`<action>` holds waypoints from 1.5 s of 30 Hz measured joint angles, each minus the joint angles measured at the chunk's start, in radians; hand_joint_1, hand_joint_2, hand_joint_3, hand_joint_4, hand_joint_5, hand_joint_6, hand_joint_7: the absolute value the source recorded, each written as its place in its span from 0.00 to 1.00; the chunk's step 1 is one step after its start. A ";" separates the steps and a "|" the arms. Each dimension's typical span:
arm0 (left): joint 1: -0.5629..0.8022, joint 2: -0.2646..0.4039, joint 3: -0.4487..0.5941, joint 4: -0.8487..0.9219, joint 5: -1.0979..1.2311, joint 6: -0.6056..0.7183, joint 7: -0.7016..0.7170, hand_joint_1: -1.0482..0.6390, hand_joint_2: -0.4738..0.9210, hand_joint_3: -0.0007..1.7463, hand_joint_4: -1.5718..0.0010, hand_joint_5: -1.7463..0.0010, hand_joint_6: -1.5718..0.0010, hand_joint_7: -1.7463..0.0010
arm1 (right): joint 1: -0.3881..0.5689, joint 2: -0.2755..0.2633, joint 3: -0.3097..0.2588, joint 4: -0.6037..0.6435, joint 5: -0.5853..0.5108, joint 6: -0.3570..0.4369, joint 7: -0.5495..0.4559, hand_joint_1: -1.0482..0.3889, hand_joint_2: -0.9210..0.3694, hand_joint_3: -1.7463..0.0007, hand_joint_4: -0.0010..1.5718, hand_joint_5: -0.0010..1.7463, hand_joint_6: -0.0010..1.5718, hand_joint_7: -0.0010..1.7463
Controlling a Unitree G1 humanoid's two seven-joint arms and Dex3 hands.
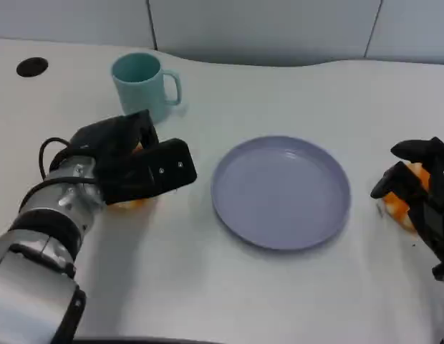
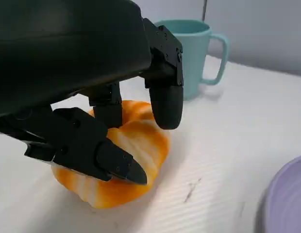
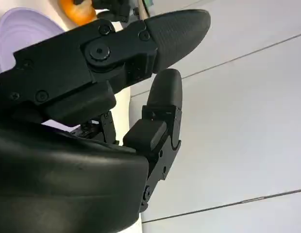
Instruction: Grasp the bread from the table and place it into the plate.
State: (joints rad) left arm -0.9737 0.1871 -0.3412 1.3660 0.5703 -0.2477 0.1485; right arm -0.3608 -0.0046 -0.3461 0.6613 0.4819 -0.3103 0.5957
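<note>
Orange bread [image 2: 126,160] lies flat on table, left hand [image 2: 87,121] gripping it.

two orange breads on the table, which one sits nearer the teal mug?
The orange striped bread under the left hand, left of the lavender round plate. The teal ceramic mug stands just behind it; the other orange bread lies beyond the plate's far side, by the right hand.
</note>
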 measured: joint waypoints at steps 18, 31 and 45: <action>-0.064 0.018 0.071 -0.035 -0.060 -0.172 0.013 0.58 0.96 0.01 0.46 0.00 0.60 0.00 | 0.000 0.000 0.000 0.000 -0.002 0.000 -0.005 0.34 0.00 0.95 0.40 0.96 0.50 0.51; -0.118 -0.086 0.036 -0.071 -0.065 -0.319 -0.015 0.73 0.92 0.00 0.48 0.00 0.60 0.00 | -0.001 0.002 0.001 0.006 -0.003 -0.010 -0.006 0.35 0.00 0.95 0.40 0.96 0.51 0.51; -0.125 -0.193 -0.071 -0.059 0.018 -0.325 0.044 0.69 0.92 0.02 0.48 0.01 0.60 0.01 | -0.001 0.017 0.004 0.004 -0.007 -0.037 -0.021 0.35 0.00 0.93 0.40 0.97 0.50 0.52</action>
State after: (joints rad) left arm -1.0991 -0.0060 -0.4119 1.3070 0.5882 -0.5726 0.1923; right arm -0.3614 0.0122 -0.3424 0.6657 0.4746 -0.3478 0.5744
